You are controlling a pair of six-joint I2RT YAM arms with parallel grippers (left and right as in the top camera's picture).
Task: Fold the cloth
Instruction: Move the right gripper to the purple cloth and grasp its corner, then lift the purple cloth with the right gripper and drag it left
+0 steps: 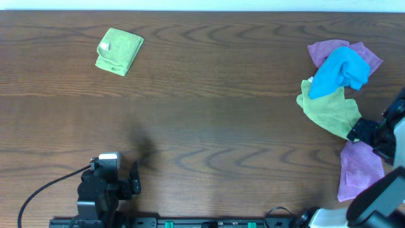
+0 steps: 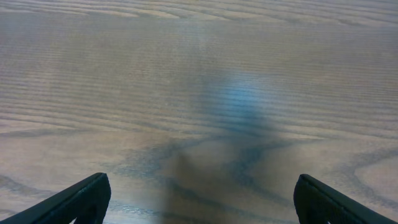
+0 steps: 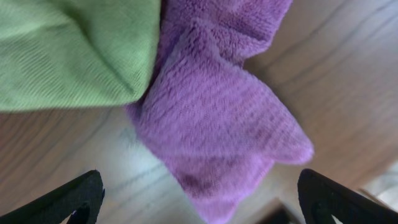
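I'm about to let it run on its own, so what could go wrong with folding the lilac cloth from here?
Two risks, I think. The lime-green cloth lies against the lilac cloth just ahead of the open right gripper, so a pinch there may catch both. The lilac cloth is also crumpled at the near right edge of the table, far from the left gripper, so spreading it flat with both arms looks awkward.

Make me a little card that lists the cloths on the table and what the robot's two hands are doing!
cloth to fold: the cloth, lilac, crumpled, unfolded, near right edge
right gripper: open, above the cloth
left gripper: open, over the table, holding nothing
folded green cloth: far left
loose green cloth: touching the cloth
blue cloth: bunched on purple cloth
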